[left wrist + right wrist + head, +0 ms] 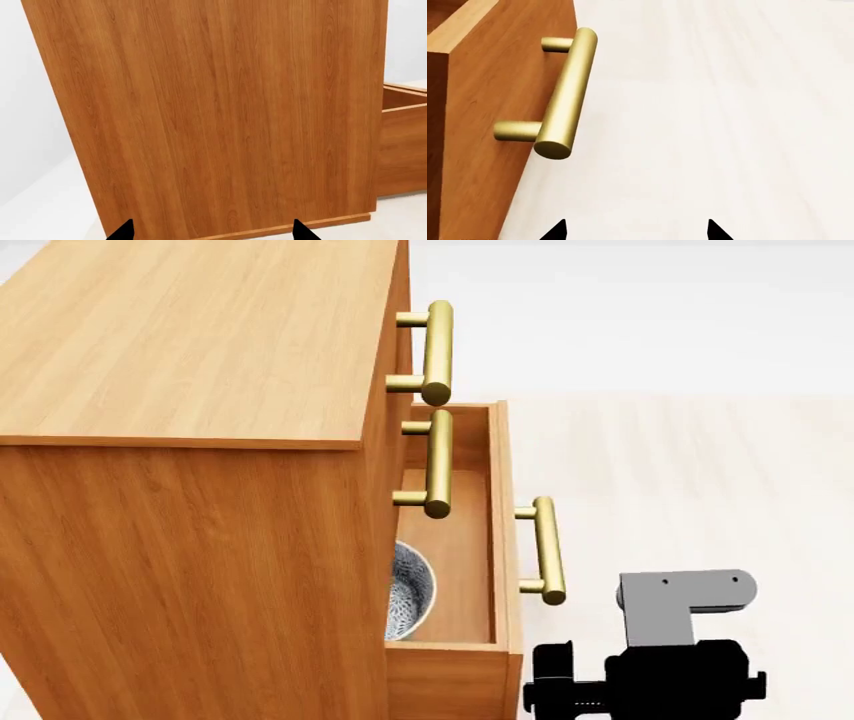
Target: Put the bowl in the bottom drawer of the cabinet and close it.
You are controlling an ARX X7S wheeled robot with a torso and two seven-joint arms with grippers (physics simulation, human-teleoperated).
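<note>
Pale wood-look floor, white wall behind.

Head view taken from above, looking steeply down over the cabinet and its pulled-out bottom drawer, left wrist view held close against the cabinet's plain side, right wrist view set near the drawer's handle, drawer shared by all three.

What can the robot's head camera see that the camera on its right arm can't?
Only the head view shows the bowl, sitting inside the open bottom drawer, partly tucked under the cabinet, plus the two upper handles. Both views show the right hand, its two black fingertips apart with nothing between them, near the drawer's front. Both views share the bottom drawer's brass handle and the pale floor.
</note>
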